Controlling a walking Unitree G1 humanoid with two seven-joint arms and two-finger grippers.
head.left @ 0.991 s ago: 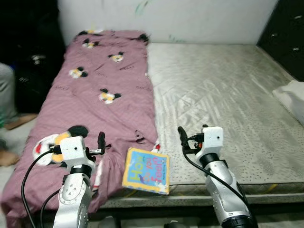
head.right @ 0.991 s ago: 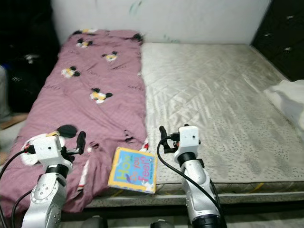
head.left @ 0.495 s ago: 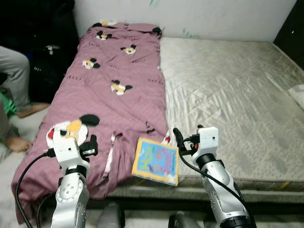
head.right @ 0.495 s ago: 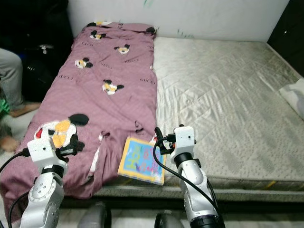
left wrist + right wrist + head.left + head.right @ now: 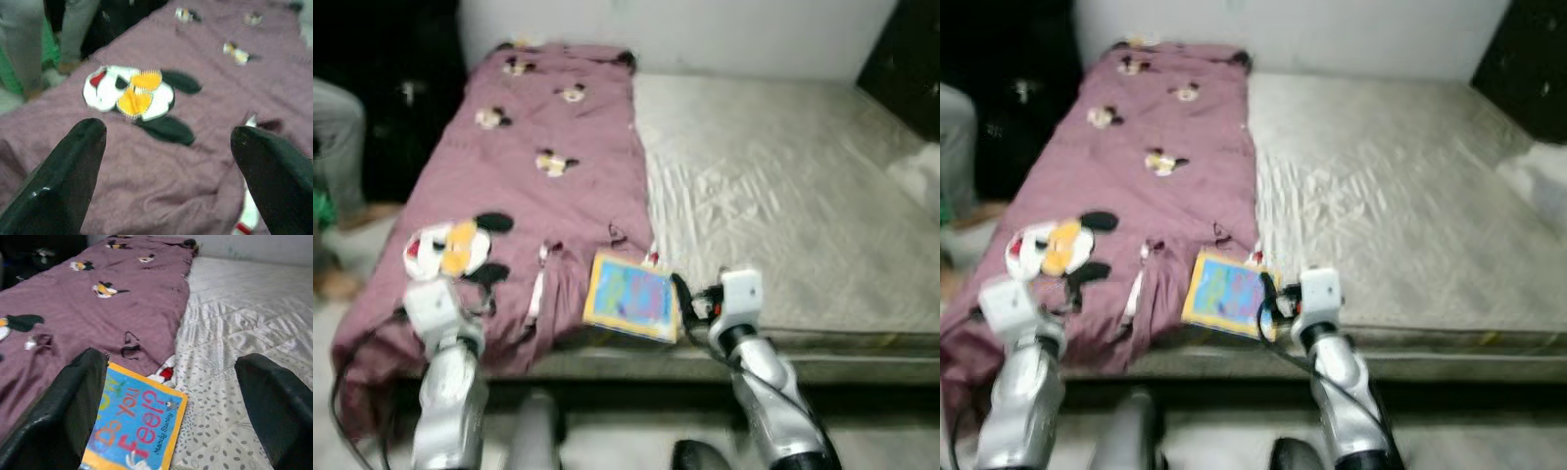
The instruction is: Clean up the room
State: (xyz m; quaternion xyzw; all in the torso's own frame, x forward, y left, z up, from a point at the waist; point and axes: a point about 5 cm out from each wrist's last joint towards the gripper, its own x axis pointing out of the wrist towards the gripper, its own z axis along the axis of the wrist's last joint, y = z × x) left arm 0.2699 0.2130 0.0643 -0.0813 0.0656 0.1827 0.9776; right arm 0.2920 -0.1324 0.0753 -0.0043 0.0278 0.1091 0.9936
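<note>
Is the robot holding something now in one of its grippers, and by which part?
Nothing is held. The right gripper is open, with the book lying on the bed between and beyond its fingers. The left gripper is open above the purple blanket.

I'm looking into a home bedroom, bare quilted mattress [image 5: 783, 196] against a white wall [image 5: 705, 29], mauve cartoon-mouse blanket [image 5: 538, 166] along its side, children's picture book [image 5: 134, 426] at the edge, a person's legs [image 5: 44, 39] beside it
</note>
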